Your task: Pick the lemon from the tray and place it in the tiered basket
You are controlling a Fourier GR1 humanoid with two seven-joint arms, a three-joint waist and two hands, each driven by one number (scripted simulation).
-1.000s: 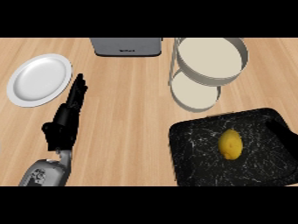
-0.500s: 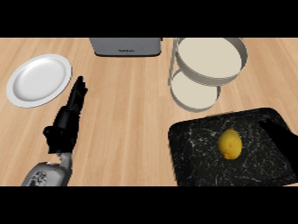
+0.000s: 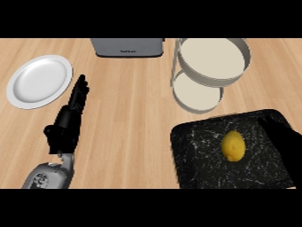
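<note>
Light wooden counter [image 3: 133, 111]

faint marking on grey appliance [image 3: 128, 47], unreadable

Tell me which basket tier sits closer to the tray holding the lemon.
The lower tier of the tiered basket: it sits just above the black tray's top-left corner, while the upper tier lies farther back, near the counter's far edge.

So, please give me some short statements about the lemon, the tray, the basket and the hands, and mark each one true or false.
1. The lemon lies on the black tray. True.
2. The right hand holds the lemon. False: it is beside the lemon, not closed round it.
3. The tiered basket contains a lemon. False: no fruit shows in either tier.
4. The left hand has straight fingers and holds nothing. True.
5. A white plate lies left of the left hand. True.
</note>
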